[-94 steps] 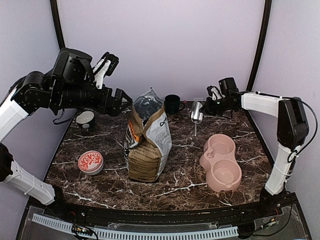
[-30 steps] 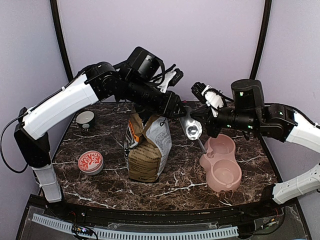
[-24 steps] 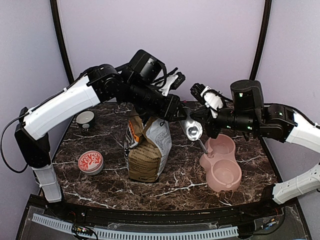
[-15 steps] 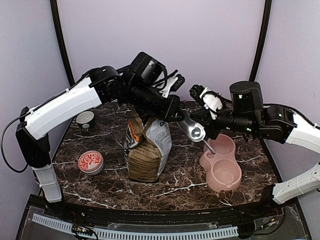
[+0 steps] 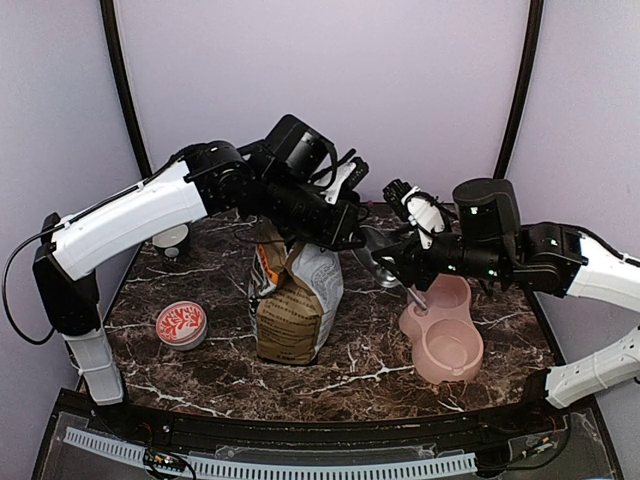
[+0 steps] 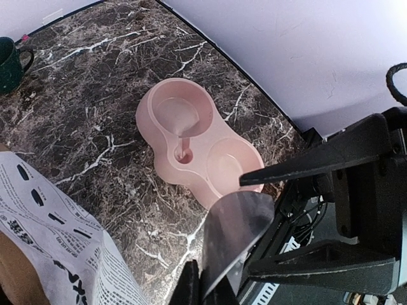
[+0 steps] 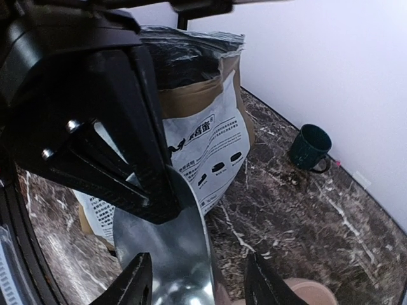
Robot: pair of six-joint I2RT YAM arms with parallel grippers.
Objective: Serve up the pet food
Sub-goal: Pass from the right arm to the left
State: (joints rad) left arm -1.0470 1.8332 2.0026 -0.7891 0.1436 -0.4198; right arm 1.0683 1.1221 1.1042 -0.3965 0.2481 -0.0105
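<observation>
pet food cannot be made out as pellets in any view, so its place cannot be told: the mouth of the upright paper bag (image 5: 298, 300) is dark in the right wrist view and is covered by the left arm (image 5: 140, 215) from above. the bag stands mid-way across a dark brown marble-look table (image 5: 200, 375) veined with white, with pale lilac walls (image 5: 330, 80) behind and a pink double bowl (image 5: 440, 318) to its right. above the gap between them the left gripper (image 5: 352, 235) is clamped tight on a metal scoop (image 5: 372, 262), while the right gripper (image 5: 397, 262) has its fingers spread to either side of the scoop, gripping nothing. only the wrist views show a dark green mug (image 7: 311, 147) near the back wall; only the overhead view shows a red patterned tin (image 5: 181, 324) and a small white cup (image 5: 170, 238) on the left.
</observation>
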